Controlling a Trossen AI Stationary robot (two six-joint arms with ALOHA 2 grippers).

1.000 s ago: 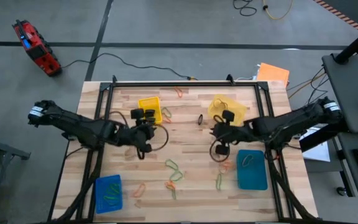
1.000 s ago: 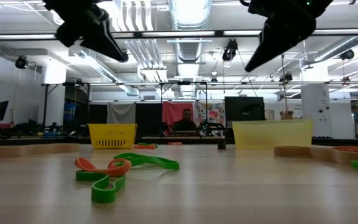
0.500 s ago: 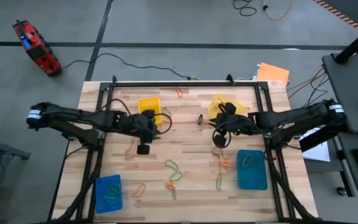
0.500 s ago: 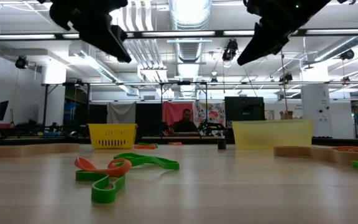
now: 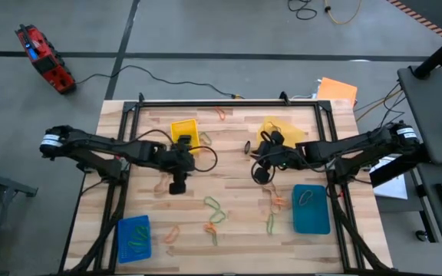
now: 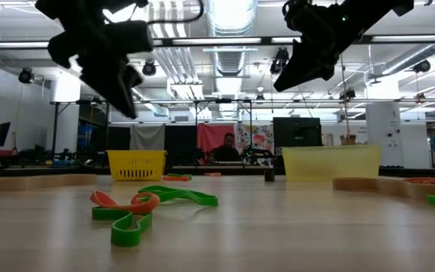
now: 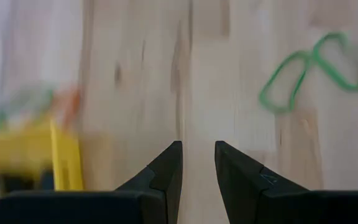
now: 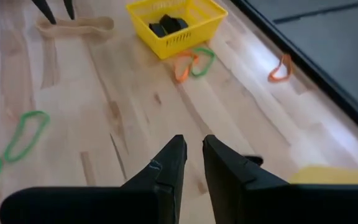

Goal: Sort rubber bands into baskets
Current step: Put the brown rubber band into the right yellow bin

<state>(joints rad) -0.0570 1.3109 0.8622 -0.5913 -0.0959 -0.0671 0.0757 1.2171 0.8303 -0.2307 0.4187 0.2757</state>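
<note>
Rubber bands lie loose on the wooden table: a green pair (image 5: 213, 205), orange ones (image 5: 213, 227), a tan one (image 5: 162, 186) and a small black one (image 5: 247, 146). The bright yellow basket (image 5: 184, 132) holds black bands, and the pale yellow basket (image 5: 278, 132) stands at the far right. The blue basket (image 5: 134, 238) and the teal basket (image 5: 311, 207) sit near the front. My left gripper (image 5: 178, 184) hangs above bare wood beside the yellow basket, slightly open and tilted down; a green band (image 7: 316, 71) lies ahead of it. My right gripper (image 5: 261, 157) hovers slightly open beside the pale basket.
Black cable loops hang from both wrists (image 5: 263, 175). A dark frame rail (image 5: 229, 102) borders the table. More bands lie near the yellow basket (image 8: 191, 62) and by the far rail (image 5: 222, 113). An orange sheet (image 5: 336, 90) lies off the far right corner.
My left gripper has sunk toward the table and tipped more steeply downward beside the yellow basket. My right gripper has moved toward the table's left and far side, away from the teal basket, staying high. No band has moved.
</note>
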